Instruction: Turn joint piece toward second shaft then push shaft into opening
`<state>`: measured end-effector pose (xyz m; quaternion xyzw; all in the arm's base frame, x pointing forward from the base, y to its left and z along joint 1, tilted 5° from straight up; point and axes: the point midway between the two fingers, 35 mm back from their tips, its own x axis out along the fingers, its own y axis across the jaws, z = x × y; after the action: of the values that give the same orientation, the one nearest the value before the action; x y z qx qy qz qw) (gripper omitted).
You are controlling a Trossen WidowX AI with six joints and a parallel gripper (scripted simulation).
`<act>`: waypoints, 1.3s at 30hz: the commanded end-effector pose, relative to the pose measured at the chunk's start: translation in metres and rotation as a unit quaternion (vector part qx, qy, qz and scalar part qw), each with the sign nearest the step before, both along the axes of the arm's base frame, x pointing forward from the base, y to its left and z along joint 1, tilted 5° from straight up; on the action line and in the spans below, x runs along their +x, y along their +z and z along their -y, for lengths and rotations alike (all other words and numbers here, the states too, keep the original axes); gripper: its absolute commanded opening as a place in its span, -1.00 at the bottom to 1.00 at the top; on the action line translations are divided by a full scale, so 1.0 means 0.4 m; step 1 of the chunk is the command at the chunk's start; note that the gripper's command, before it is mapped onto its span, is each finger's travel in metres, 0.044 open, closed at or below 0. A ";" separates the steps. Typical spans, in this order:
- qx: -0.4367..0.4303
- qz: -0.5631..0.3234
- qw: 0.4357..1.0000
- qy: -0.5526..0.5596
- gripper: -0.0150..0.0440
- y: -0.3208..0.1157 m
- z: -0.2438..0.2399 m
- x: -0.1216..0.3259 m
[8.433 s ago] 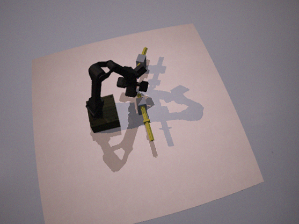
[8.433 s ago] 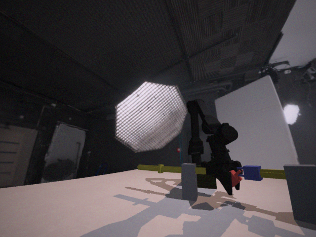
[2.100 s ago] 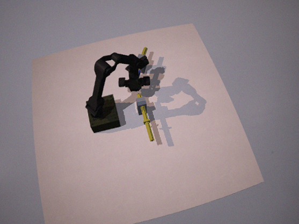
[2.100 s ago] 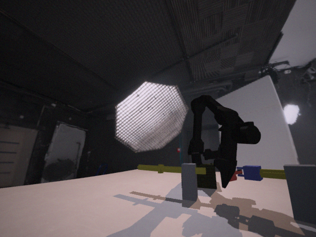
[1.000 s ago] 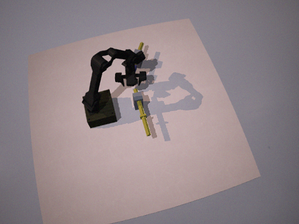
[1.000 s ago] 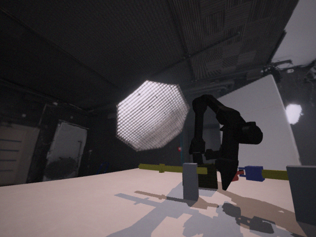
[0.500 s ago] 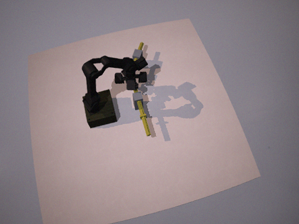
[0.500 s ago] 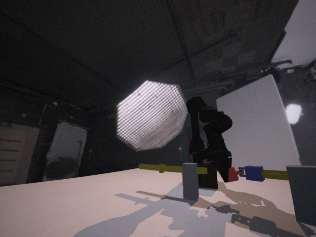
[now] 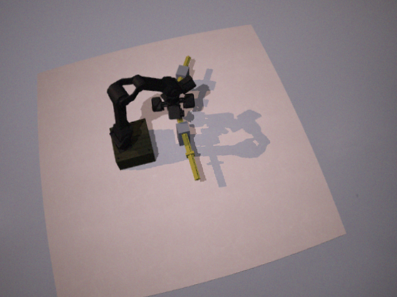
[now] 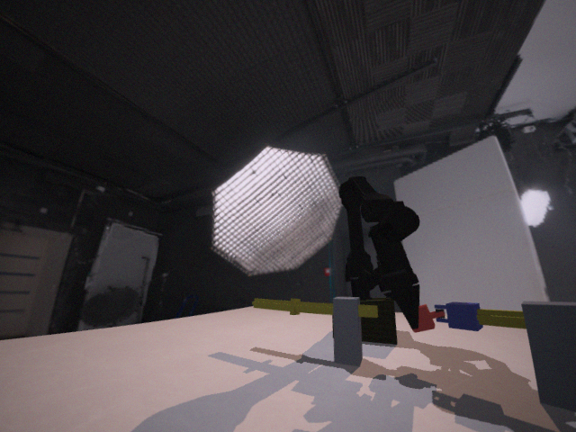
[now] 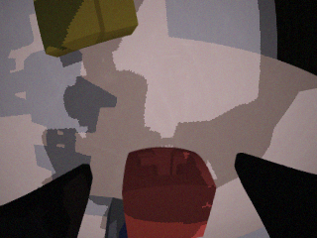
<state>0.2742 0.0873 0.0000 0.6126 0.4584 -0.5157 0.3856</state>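
The red joint piece (image 10: 424,318) (image 11: 168,203) hangs on the blue hinge part (image 10: 463,316) at the end of the fixed yellow shaft (image 10: 501,318) (image 9: 187,59). It is tilted, its left side lower in the exterior view. Its opening cannot be made out clearly. My gripper (image 11: 165,169) (image 10: 415,325) is open, one finger on each side of the joint piece with gaps between. The second yellow shaft (image 9: 193,168) (image 10: 316,308) (image 11: 94,22) runs through its grey block (image 9: 182,128) (image 10: 347,329); its end is apart from the joint piece. The arm hides the joint in the top view.
The fixed shaft's grey block (image 9: 182,71) (image 10: 553,353) stands at the far end. The second shaft carries a collar (image 9: 190,154) (image 10: 294,306) on its outer part. The arm's dark base box (image 9: 133,143) (image 10: 379,325) stands beside the shafts on the pale mat (image 9: 127,243).
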 end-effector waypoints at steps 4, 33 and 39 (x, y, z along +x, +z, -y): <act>-0.020 0.015 0.994 0.107 1.00 0.045 -0.009 0.022; -0.076 0.028 0.824 0.561 1.00 0.249 -0.037 0.039; -0.081 0.025 0.761 0.643 1.00 0.294 -0.041 0.033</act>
<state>0.2873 0.1028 0.1050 0.1977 0.6840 -0.2014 0.6726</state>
